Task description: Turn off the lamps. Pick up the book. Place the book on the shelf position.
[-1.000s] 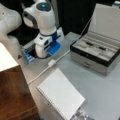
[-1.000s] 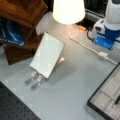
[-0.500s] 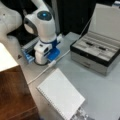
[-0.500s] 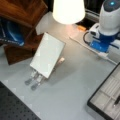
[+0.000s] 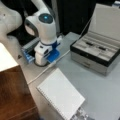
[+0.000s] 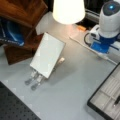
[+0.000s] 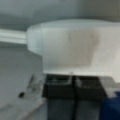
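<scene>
The black-fingered claw (image 7: 73, 91) is seen in the wrist view with its fingers pressed together, nothing pinched, their tips set against a white plastic block (image 7: 75, 47) fed by a white cable. The smooth cream-white lampshade (image 6: 68, 10) glows brightly, so the lamp step is judged unfinished; a firm press on that block is called for. The plain white spiral-bound notebook (image 6: 47, 56) is propped on a silver folding stand (image 6: 33, 80) on the grey desk (image 6: 75, 95), untouched, beside the dark reddish-brown wooden block (image 5: 12, 95).
</scene>
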